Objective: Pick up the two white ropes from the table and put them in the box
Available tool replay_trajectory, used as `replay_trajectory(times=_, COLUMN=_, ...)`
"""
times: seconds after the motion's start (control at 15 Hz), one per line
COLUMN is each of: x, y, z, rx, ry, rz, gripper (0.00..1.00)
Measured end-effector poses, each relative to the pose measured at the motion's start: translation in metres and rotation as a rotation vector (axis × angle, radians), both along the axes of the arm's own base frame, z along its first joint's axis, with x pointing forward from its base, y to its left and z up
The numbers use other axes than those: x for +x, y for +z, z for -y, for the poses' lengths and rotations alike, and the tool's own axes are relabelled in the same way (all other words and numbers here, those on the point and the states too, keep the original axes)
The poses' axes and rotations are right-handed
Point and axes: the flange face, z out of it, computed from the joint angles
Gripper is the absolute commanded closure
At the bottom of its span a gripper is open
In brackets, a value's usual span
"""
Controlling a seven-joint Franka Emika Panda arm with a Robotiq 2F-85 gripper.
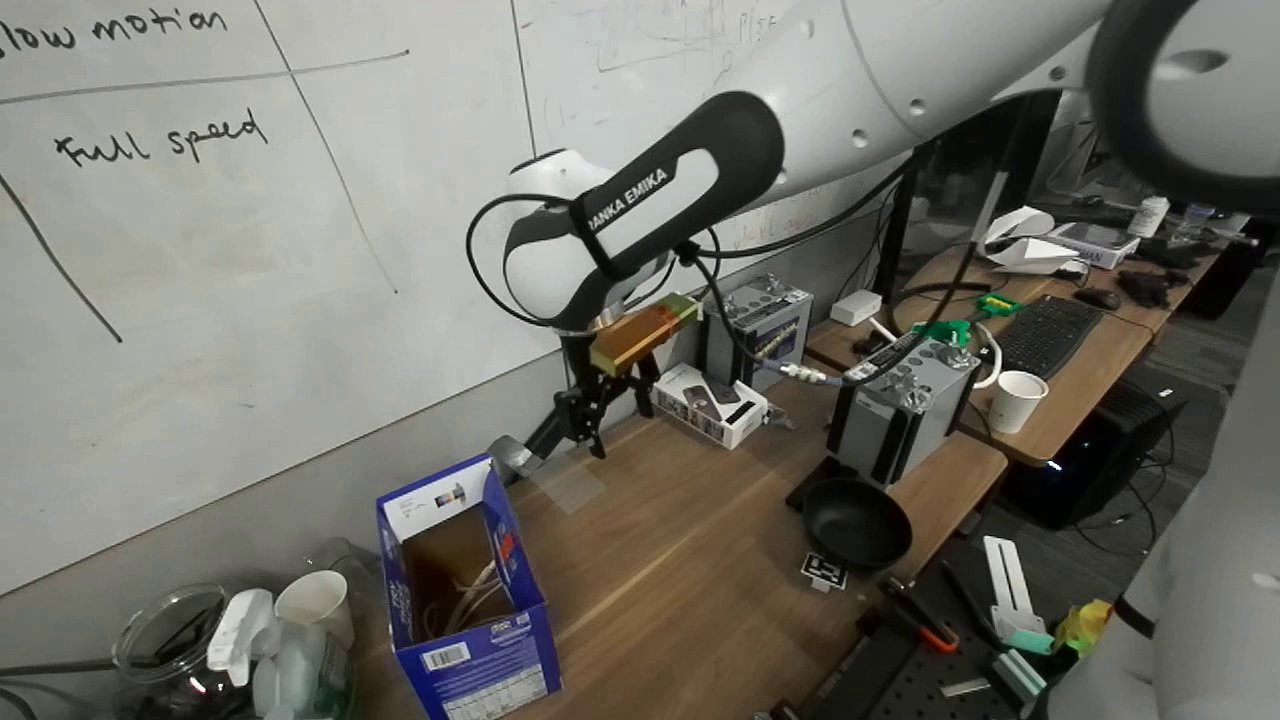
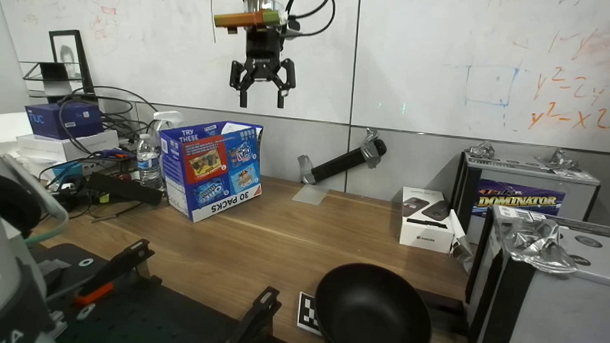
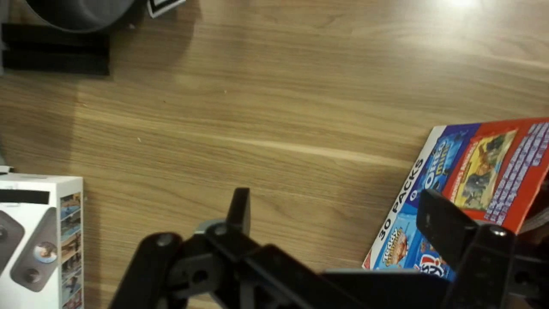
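The blue box stands open-topped on the wood-grain table; it also shows in an exterior view and at the right of the wrist view. White rope lies in loose loops on the brownish inside of the box; a pale bit shows at the right edge of the wrist view. I cannot tell whether one or both ropes are there. No white rope shows on the bare tabletop. My gripper is open and empty, high above the table; its spread fingers show in the wrist view.
A black pan sits near the front of the table. A white phone box and grey electronic boxes stand to one side. A black tube is taped by the whiteboard wall. A spray bottle and cup stand beside the box.
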Motion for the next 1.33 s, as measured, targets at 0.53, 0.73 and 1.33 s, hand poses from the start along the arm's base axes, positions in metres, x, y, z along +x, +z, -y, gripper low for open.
replay_trajectory(times=0.53, x=-0.114, y=0.088, z=0.025, rx=-0.058, ry=0.010, rz=0.055, gripper=0.00)
replay_trajectory(times=0.73, x=-0.154, y=0.117, z=0.034, rx=-0.083, ry=0.021, rz=0.135, gripper=0.00)
replay_trajectory(times=1.33, x=-0.250, y=0.166, z=0.069, rx=0.057, ry=-0.100, rz=0.283, gripper=0.00)
